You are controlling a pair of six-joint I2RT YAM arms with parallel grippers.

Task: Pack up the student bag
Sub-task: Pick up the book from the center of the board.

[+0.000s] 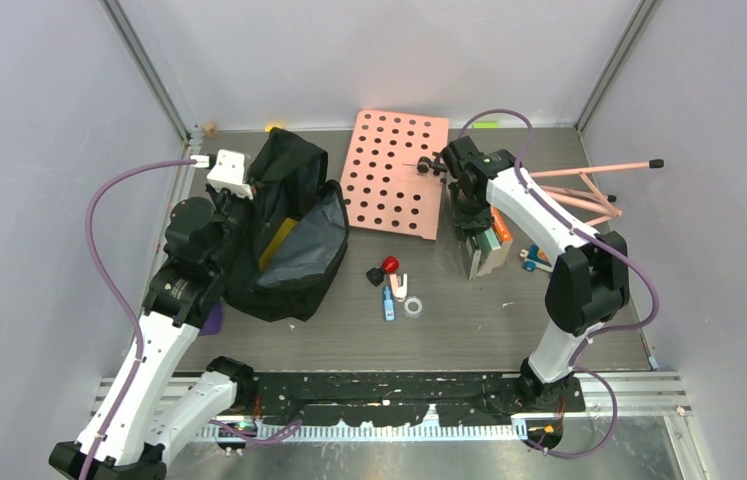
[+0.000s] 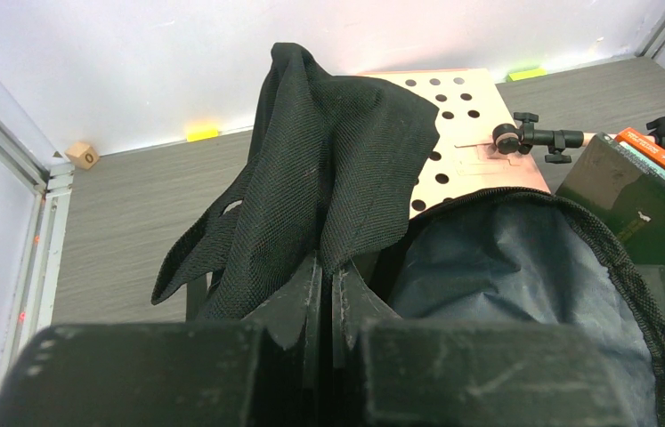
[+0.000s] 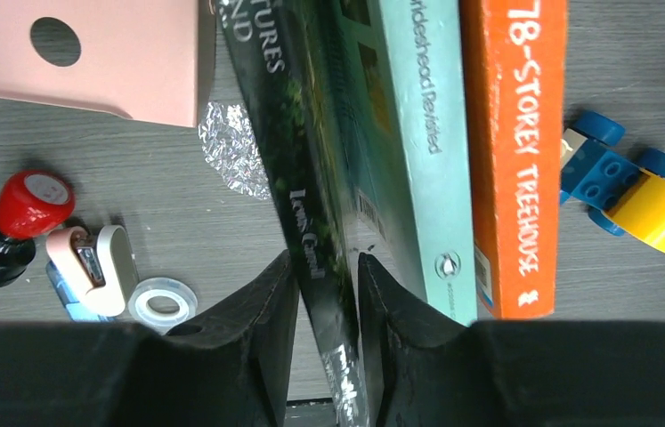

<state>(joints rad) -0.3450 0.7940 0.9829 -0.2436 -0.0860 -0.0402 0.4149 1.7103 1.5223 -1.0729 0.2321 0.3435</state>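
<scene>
- Student bag (image 1: 289,240) lies on the left of the desk (image 1: 509,320), its mouth gaping toward the middle and the grey lining showing.
- Left hand (image 2: 327,267) is pinched together on a fold of the bag's black fabric at the rim, holding the mouth up. If that thin cloth slides out, the opening would likely sag shut.
- Near the middle sit small things: a tape ring (image 3: 162,302) and a red-capped piece (image 3: 33,200), well apart from the bag.
- Right hand (image 3: 327,267) is clamped on the spine of a dark green book (image 3: 302,178), which stands touching a teal book (image 3: 409,133), with an orange book (image 3: 515,133) beyond that.
- Lifting the dark one could drag or topple its neighbours, perhaps onto the block car (image 3: 640,191) beside them.
- The narrow hold may let the book swing and catch the bag's rim.
- Farthest lies a pink pegboard (image 1: 396,170).
</scene>
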